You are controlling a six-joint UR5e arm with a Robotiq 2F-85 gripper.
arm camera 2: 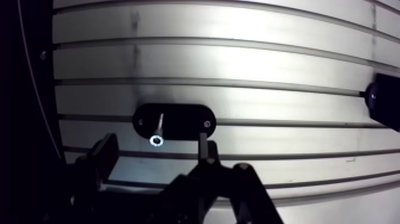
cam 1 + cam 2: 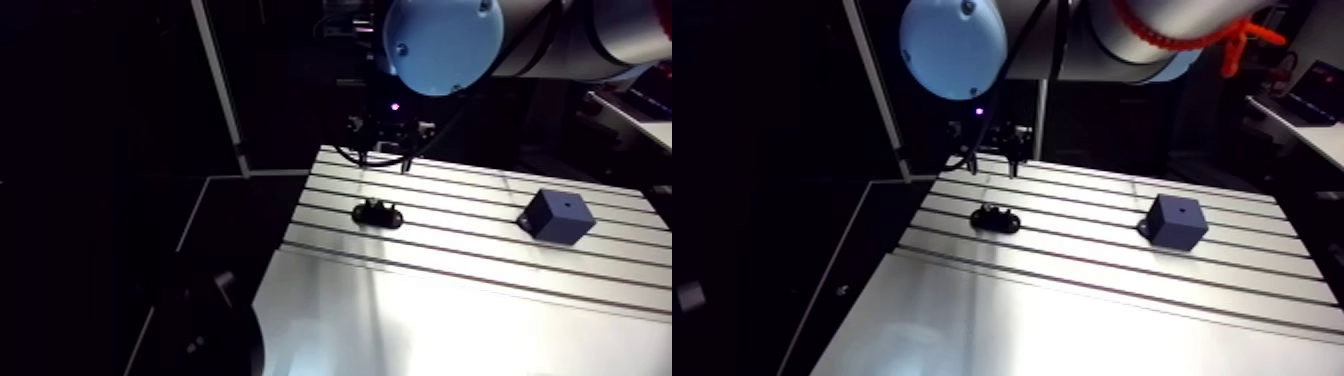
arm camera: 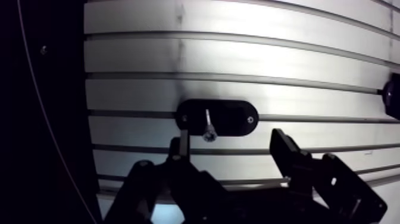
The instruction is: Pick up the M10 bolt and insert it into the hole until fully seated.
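We find the slim silver M10 bolt (image 3: 208,126) standing upright in a black oval holder (image 3: 233,113), just ahead of the black two-finger gripper (image 3: 229,146), whose fingers gape empty.

The arm carries a round light-blue joint cap (image 2: 440,40) dotted with small dark screws, joined to a smooth silver-grey tubular link (image 2: 610,35). The wrist (image 2: 392,125) below is black, with a tiny violet indicator light (image 2: 395,105). The gripper (image 3: 231,143) is matte black, and its two fingers (image 3: 291,156) are slim and angular on blocky linkages.
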